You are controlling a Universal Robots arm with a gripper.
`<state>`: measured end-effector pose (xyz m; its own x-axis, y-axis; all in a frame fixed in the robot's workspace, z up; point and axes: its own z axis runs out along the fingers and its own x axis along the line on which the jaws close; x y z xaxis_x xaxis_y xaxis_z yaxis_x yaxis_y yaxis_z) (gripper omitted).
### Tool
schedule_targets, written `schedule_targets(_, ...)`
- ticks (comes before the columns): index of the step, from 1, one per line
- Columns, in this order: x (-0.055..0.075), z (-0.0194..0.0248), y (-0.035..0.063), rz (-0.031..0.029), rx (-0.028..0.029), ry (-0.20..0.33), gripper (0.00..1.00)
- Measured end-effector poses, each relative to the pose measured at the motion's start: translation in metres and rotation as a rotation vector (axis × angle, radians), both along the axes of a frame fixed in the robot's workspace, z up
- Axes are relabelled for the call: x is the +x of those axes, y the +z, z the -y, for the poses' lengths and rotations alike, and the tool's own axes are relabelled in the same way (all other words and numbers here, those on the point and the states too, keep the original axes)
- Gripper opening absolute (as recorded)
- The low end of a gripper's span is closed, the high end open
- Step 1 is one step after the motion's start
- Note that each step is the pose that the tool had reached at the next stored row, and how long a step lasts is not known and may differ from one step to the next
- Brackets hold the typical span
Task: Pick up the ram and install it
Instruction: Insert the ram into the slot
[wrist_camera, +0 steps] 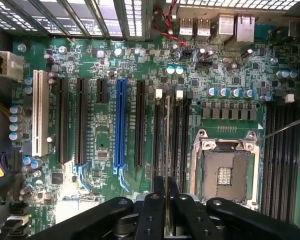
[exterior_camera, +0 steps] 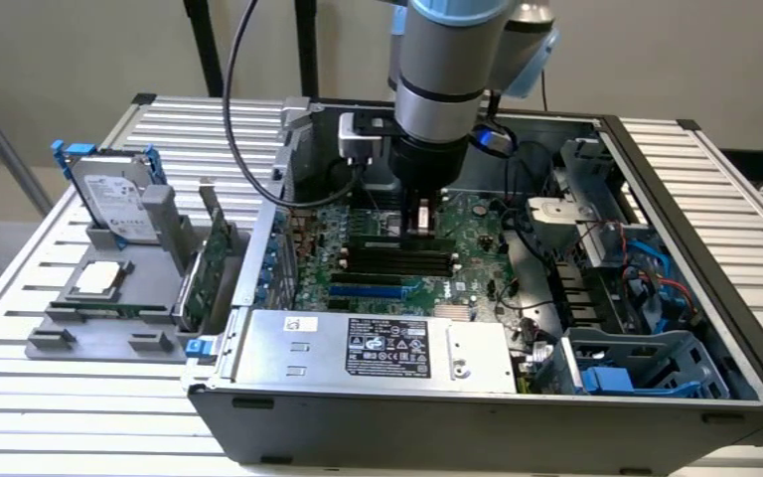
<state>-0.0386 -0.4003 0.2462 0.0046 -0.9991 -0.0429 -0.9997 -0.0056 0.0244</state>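
The ram (wrist_camera: 167, 145) stands on its edge, a thin stick seen almost edge-on, pinched at its upper edge between the black fingers of the gripper (wrist_camera: 166, 192). Its lower edge runs along one of the long black memory slots (wrist_camera: 158, 135) beside the open processor socket (wrist_camera: 225, 172).

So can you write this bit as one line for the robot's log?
gripper: shut on ram | ram: edge-on over motherboard slot | inside computer case

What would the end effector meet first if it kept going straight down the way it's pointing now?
Most likely the memory slots on the motherboard. The end effector is shut on the ram, held edge-on over those slots, though the remaining gap is hard to judge.
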Motion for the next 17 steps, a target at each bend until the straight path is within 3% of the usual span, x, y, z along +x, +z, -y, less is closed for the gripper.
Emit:
schedule_targets(6,0.000,0.0000,-0.0101,0.0000,-0.0103,0.000,0.00)
schedule_targets(12,0.000,0.0000,-0.0131,0.0006,-0.0124,0.000,0.00)
schedule_targets(17,0.000,0.0000,-0.0157,0.0032,-0.0224,0.000,0.00)
